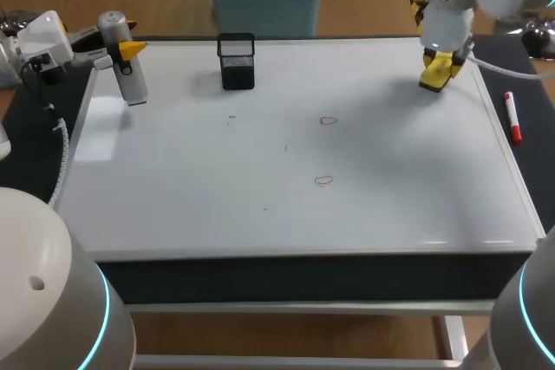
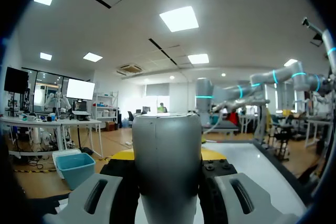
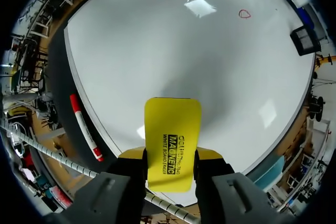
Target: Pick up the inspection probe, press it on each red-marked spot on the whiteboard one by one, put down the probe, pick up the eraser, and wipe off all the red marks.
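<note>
My left gripper [image 1: 121, 51] is shut on the silver-grey inspection probe [image 1: 130, 75], holding it above the whiteboard's [image 1: 173, 188] far left corner. In the left wrist view the probe [image 2: 167, 166] stands between the fingers of the left gripper [image 2: 168, 157]. My right gripper [image 1: 440, 65] is shut on the yellow eraser [image 1: 436, 75] over the far right corner. The right wrist view shows the eraser [image 3: 172, 140] clamped in the right gripper [image 3: 170, 157], above the board. Two small red marks [image 1: 328, 120] [image 1: 323, 181] lie right of the board's middle; one red mark [image 3: 244, 13] shows far ahead of the eraser.
A black mesh pen holder [image 1: 237, 61] stands at the board's far edge, left of centre. A red marker [image 1: 513, 117] lies on the dark strip beside the board's right edge, also visible in the right wrist view as the red marker [image 3: 84, 127].
</note>
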